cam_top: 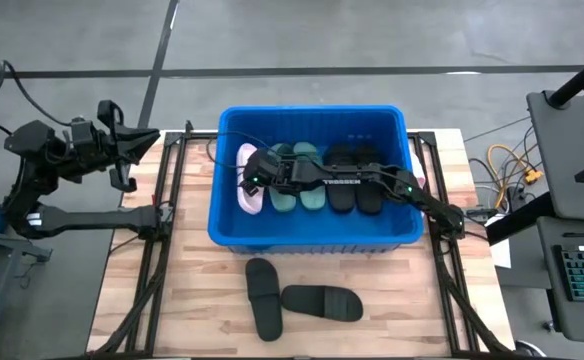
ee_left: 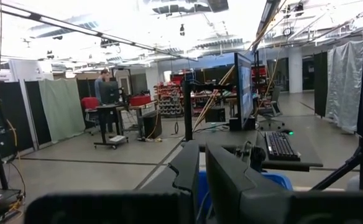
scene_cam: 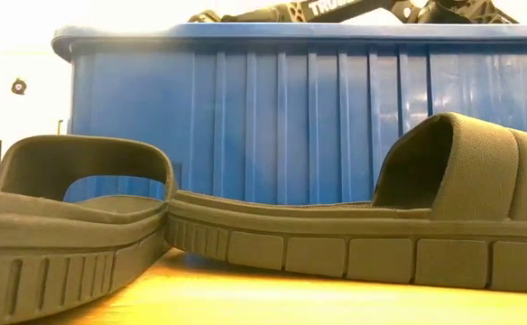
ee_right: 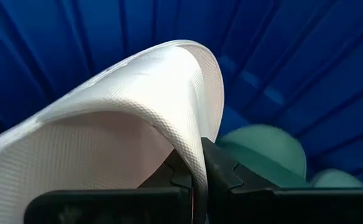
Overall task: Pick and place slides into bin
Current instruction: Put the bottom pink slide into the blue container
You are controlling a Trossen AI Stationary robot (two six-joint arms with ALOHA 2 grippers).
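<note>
two black rubber slide sandals point(cam_top: 294, 300) lying on the wooden table point(cam_top: 412, 320) just near of the large bright blue plastic bin point(cam_top: 230, 232), heel of one touching the side of the other, wide straps arched. inside the bin, laid side by side: one pale pink slide point(cam_top: 250, 178) at far left, two sage green slides point(cam_top: 296, 178) next, two more black slides point(cam_top: 356, 180) to the right. right gripper point(cam_top: 250, 183) reaching across the bin, fingers point(ee_right: 222, 171) pinched tight on the pink slide's textured strap. left gripper point(cam_top: 144, 140) raised well left of the bin, fingers nearly together, holding nothing.
</note>
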